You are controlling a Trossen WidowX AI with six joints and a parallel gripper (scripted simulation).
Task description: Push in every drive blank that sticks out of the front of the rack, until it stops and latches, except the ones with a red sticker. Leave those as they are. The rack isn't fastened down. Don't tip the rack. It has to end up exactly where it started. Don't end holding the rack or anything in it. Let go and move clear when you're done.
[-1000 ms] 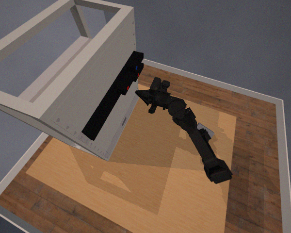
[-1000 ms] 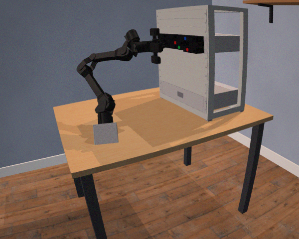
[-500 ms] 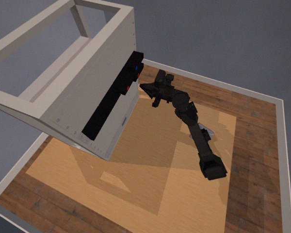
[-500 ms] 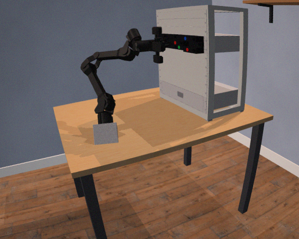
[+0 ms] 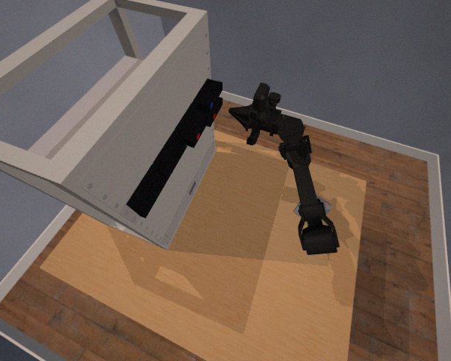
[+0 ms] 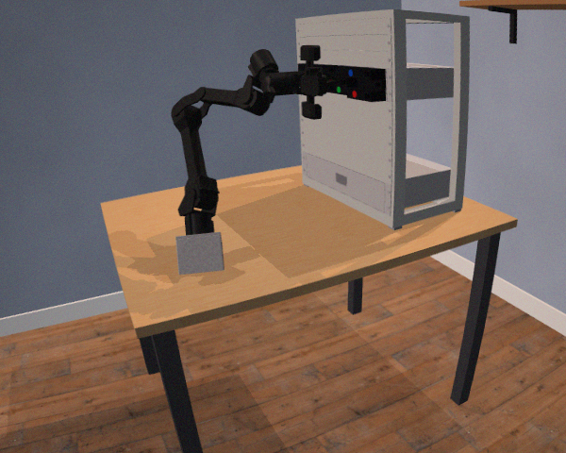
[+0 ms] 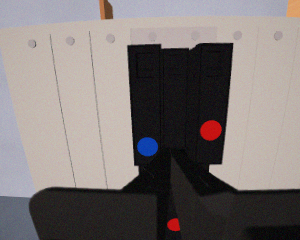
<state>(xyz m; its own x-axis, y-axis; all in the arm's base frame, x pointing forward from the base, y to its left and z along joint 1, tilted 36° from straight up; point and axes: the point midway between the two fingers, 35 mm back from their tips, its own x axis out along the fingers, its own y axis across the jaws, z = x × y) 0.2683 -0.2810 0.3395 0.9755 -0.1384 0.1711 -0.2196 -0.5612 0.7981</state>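
Arm off the rack front, jaws together

The jaws [image 5: 235,112] hold nothing, at upper centre of the top view, apart from the rack's [image 6: 344,29] protruding drive blanks [image 5: 202,112].

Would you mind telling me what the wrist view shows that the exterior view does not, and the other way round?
Only the wrist view shows the closed gripper head-on, tapering to a point toward the blanks, and the row of holes along the rack's edge. Only the exterior view shows the green sticker, the whole arm, its grey base plate, the table, the rack's open side with its shelves, and the lower front panel. Both show the pale rack front, the black drive blanks, the blue sticker and a red sticker.
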